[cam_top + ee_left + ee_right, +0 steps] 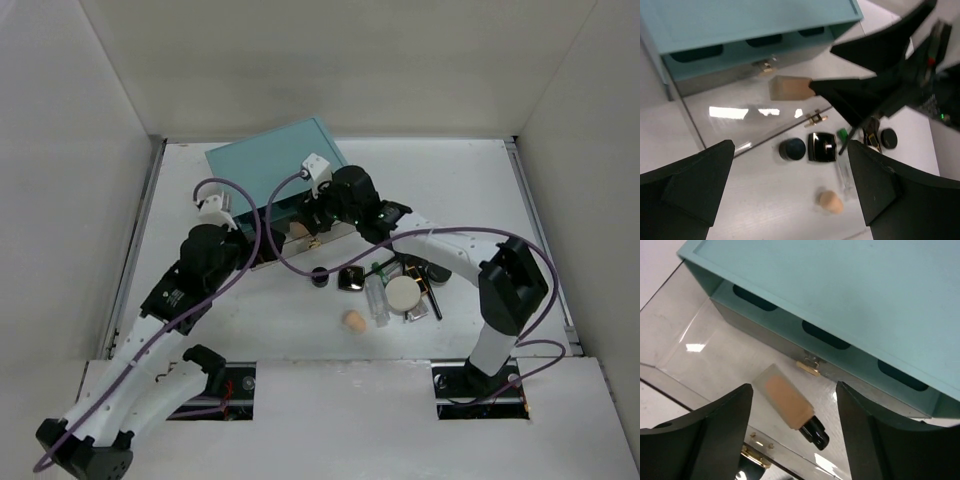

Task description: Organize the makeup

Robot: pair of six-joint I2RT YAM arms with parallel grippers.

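Left pincer [791, 145]: we see it spread wide and holding nothing, above the table [250, 330] by the drawer's front.
Right pincer [794, 390]: fingers apart over the drawer, gripping nothing.
Tan bottle [785, 402]: on its side in the clear drawer [685, 345] pulled out of the teal box [275, 160], black cap pointing roughly along the drawer's length.
Other makeup: round compact [792, 149], square compact [821, 147], sponge [830, 201] and puff [403, 292] lie between the drawer and the table's near edge.

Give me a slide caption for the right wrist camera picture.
Open right gripper over a tan bottle lying in the clear drawer pulled out of the teal box.
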